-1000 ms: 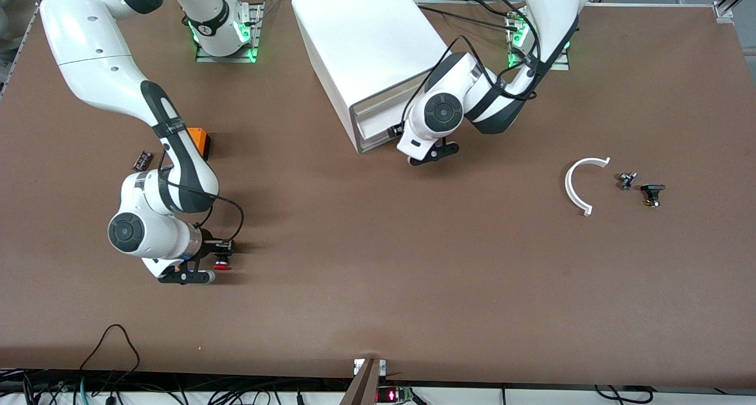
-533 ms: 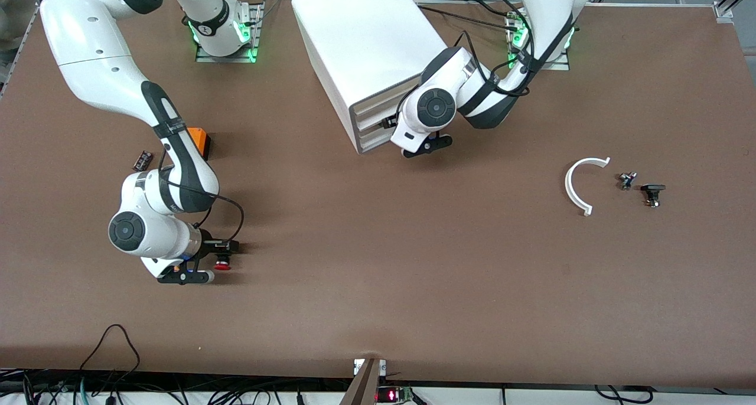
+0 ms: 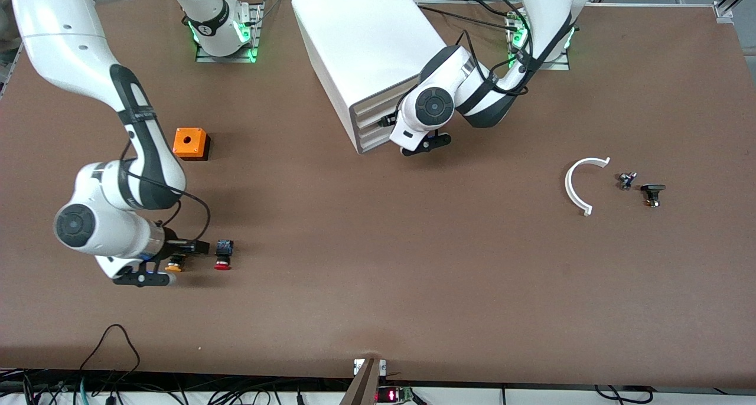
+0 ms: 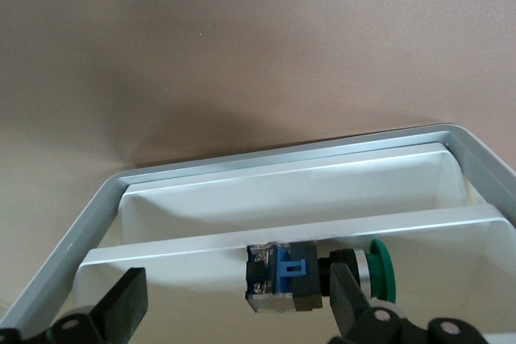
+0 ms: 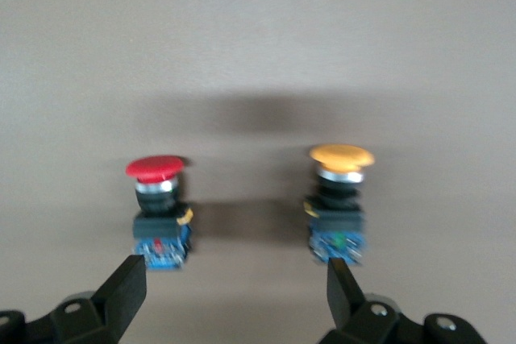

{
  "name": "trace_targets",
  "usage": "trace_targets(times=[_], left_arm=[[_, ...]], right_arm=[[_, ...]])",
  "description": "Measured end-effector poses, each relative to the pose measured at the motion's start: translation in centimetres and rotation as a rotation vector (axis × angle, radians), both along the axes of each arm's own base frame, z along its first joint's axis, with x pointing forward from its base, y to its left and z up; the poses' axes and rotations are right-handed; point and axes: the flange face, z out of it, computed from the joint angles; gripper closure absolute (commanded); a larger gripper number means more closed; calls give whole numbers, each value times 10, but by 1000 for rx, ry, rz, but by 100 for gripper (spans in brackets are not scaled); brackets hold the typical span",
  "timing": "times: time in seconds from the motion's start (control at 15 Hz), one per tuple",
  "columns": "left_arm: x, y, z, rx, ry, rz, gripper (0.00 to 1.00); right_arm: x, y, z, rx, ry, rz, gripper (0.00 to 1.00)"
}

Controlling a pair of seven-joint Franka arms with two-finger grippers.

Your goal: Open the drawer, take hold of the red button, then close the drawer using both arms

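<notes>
My right hand (image 3: 171,267) sits low over the desk (image 3: 378,275) toward the right arm's end, its fingers (image 5: 121,292) spread wide and gripping nothing. The red button (image 3: 222,255) lies on its side on the desk, free of my grasp, with its red cap pointing toward the front camera and its black-and-blue body farther from it. Just beside it, nearer my right hand, lies an orange-capped button (image 3: 173,267) in the same pose; the right wrist view shows the two (image 5: 160,215) (image 5: 339,203) side by side and apart, both clear of my fingertips. An orange box (image 3: 190,143) with a round hole stands on the desk farther from the front camera than the buttons. My left hand (image 3: 422,147) is at the front of the white cabinet (image 3: 366,45), its fingers (image 4: 121,304) open and holding nothing. The drawer (image 3: 378,118) sits among the cabinet's slat fronts, and it is partly open. In the left wrist view I look down into a white tray (image 4: 282,191) where a green-capped button (image 4: 318,275) lies on its side between my open fingers. Toward the left arm's end of the desk lie a white curved piece (image 3: 582,183) and two small dark parts (image 3: 641,186).
</notes>
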Motion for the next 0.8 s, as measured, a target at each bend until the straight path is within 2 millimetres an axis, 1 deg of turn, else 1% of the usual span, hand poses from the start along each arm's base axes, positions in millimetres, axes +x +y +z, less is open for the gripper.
trace_targets(times=[0.13, 0.27, 0.4, 0.47, 0.53, 0.67, 0.8], left_arm=[[3, 0, 2, -4, -4, 4, 0], [12, 1, 14, -12, -13, 10, 0], [30, 5, 37, -18, -23, 15, 0], [44, 12, 54, -8, -39, 7, 0], [55, 19, 67, 5, -53, 0, 0], [74, 34, 93, 38, -75, -33, 0], [93, 52, 116, 43, -94, -83, 0]], right_arm=[[-9, -6, 34, -17, 9, 3, 1], [-22, -6, 73, -30, 24, 5, 1], [-36, -6, 117, -43, 23, 5, 1], [-47, -6, 146, -50, 14, 5, 1], [-56, -6, 169, -56, 7, 4, 1], [-75, -5, 209, -68, 1, 9, 1], [-94, -5, 244, -77, -4, 33, 1]])
